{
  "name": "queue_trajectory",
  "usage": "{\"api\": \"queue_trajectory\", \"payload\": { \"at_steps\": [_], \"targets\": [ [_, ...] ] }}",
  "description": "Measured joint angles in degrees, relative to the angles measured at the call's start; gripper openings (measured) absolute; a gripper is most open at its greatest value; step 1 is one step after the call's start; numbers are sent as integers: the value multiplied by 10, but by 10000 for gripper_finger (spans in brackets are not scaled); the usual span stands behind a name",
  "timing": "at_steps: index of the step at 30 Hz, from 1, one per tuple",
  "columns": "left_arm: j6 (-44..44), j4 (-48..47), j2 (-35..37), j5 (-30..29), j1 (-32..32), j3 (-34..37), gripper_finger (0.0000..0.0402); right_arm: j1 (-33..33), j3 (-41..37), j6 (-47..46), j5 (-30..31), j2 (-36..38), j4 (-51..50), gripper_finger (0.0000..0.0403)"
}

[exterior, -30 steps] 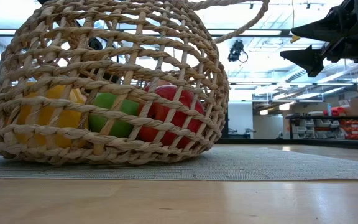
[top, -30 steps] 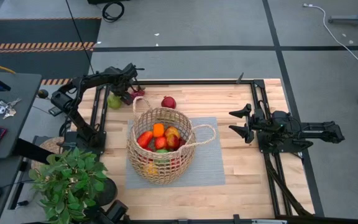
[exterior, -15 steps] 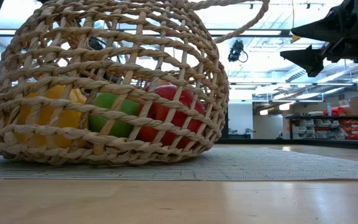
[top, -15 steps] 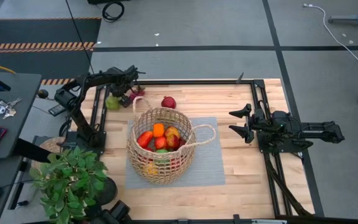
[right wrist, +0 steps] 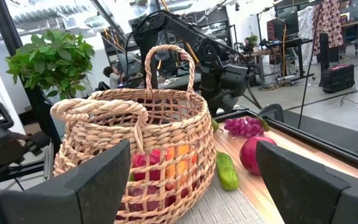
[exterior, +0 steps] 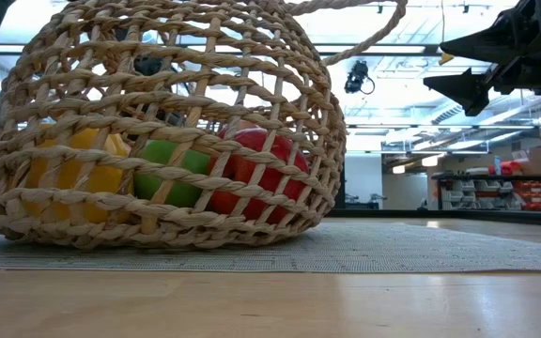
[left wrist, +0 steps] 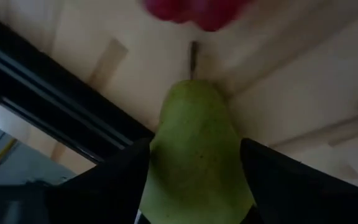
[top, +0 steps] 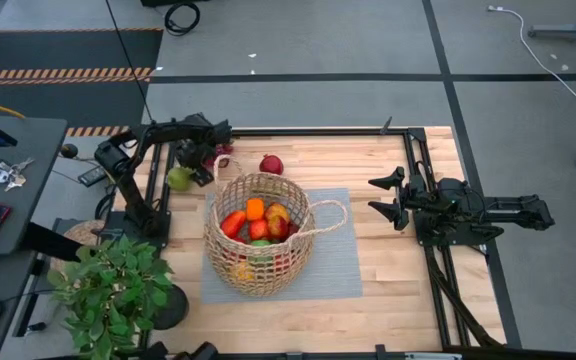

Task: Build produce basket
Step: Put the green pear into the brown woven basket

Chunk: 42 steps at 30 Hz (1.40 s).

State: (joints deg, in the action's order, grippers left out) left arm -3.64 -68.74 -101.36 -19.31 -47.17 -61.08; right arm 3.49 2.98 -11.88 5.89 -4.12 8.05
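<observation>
A green pear [left wrist: 197, 155] sits between the two dark fingers [left wrist: 110, 186] of the left claw [top: 190, 170] at the far left corner of the pale wooden worktop [top: 398, 290], the fingers hugging its sides; whether it is lifted clear of the wood cannot be told. Just beyond it lie a purple grape bunch [right wrist: 244, 126] and a round dark red fruit [top: 271, 164], with a small green cucumber-like piece [right wrist: 226, 169] beside the basket. The round tan woven wicker basket [top: 258, 232] stands on a grey mat [top: 333, 270] mid-worktop, between the two arms, holding red, orange, yellow and green pieces, its two loop handles up. The right claw [top: 380, 195] hangs spread and empty at the right side, well apart from the basket. A leafy green potted plant [top: 108, 295] stands off the near left corner.
</observation>
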Motion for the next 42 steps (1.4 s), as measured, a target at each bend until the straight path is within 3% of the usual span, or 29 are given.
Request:
{"api": "queue_trajectory", "payload": {
  "at_steps": [9,16,25,36,42],
  "targets": [
    [0,-9,0,-1,63,0,268,0,0,0,0,0,0,348],
    [48,-25,0,-101,85,0,313,0,0,0,0,0,0,348],
    [90,-35,45,-94,129,3,315,0,0,0,0,0,0,348],
    [120,12,86,-108,93,99,314,0,0,0,0,0,0,348],
    [105,21,87,-108,88,110,314,0,0,0,0,0,0,348]
  ]
}}
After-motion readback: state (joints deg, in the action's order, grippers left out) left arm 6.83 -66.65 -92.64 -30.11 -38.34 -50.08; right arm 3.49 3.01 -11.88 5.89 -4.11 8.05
